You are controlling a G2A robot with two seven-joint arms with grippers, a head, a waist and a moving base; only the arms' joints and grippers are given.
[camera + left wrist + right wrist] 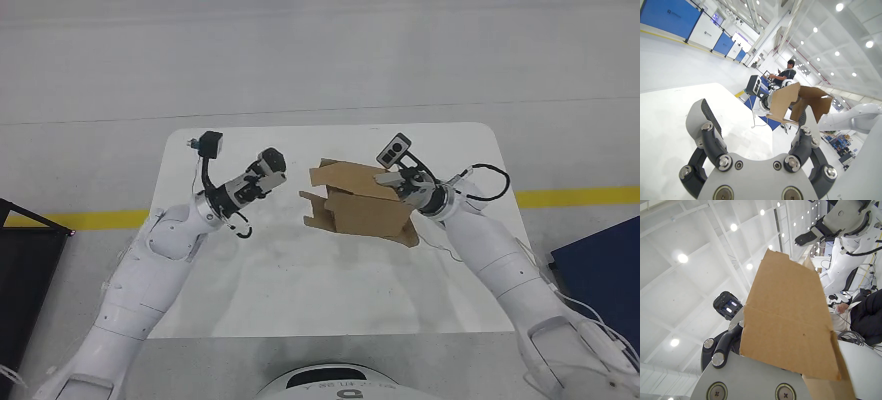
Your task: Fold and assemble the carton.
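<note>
Here, the right end effector (398,182) is clamped on the right-hand end of the carton (358,207), just right of centre in the top view. In the right wrist view one black and grey finger (735,319) shows at the left edge of a brown panel of the carton (787,317). That panel runs from the lower middle of the frame toward its upper centre and hides the other finger. The carton is only partly formed, its flaps standing open and uneven at the end that faces the other arm. In the left wrist view the carton (783,103) sits right of centre and appears lifted off the white surface (677,117).

The left end effector (271,161) is left of centre in the top view, near the carton's open end but apart from it. Its fingers are spread wide with nothing between them. In the left wrist view it (755,106) takes the lower half of the frame, with one ribbed pad (711,115) at lower left.

The surface (300,285) lies beneath both arms. A yellow floor line (585,196) crosses at the right edge of the top view.
</note>
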